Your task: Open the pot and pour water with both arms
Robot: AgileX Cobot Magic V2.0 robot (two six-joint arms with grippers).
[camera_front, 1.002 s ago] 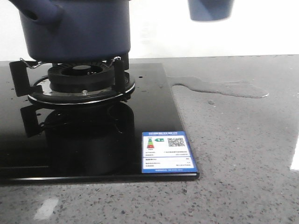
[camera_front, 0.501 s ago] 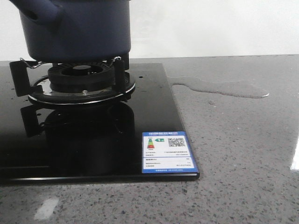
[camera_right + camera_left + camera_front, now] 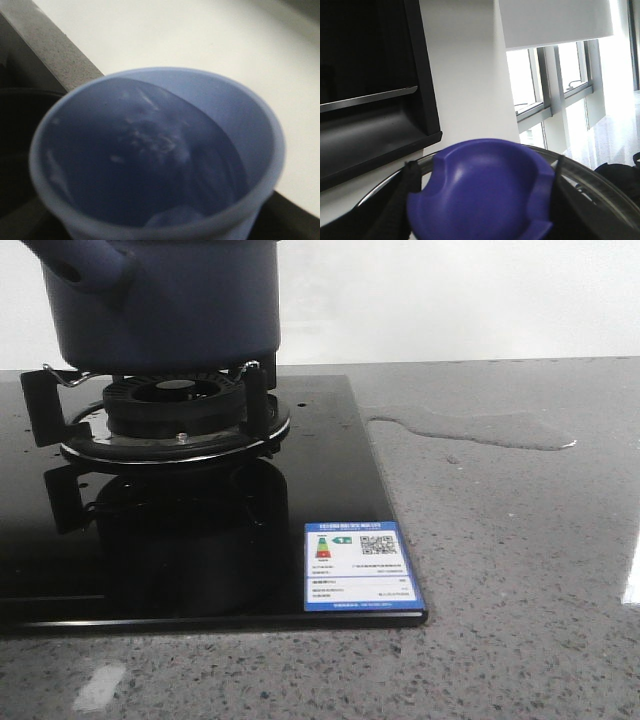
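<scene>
Pot first: that big round dark navy-blue pot with the smooth matte sides is sitting on the black metal burner grate of the glossy black glass cooktop, over on the left side of the front view. Its stubby hollow side handle is sticking out toward the upper left, and the top of the pot is running out of frame, so I can't tell if it's open or covered.

A blue and white energy label sticker is sitting on the cooktop's near right corner. Off to the right, on the grey speckled stone surface, a shallow puddle of water is lying near the cooktop edge.

Neither arm is showing in the front view. In the left wrist view a blurry blue-purple domed knob is filling the lower part, with a curved glass and metal rim arcing around it; looks like a lid sitting right at the left jaws, but the jaws themselves aren't showing, so can't tell their state.

Right wrist view is looking down into a light-blue plastic cup holding water, up close. Right jaws are hidden too, can't tell.
</scene>
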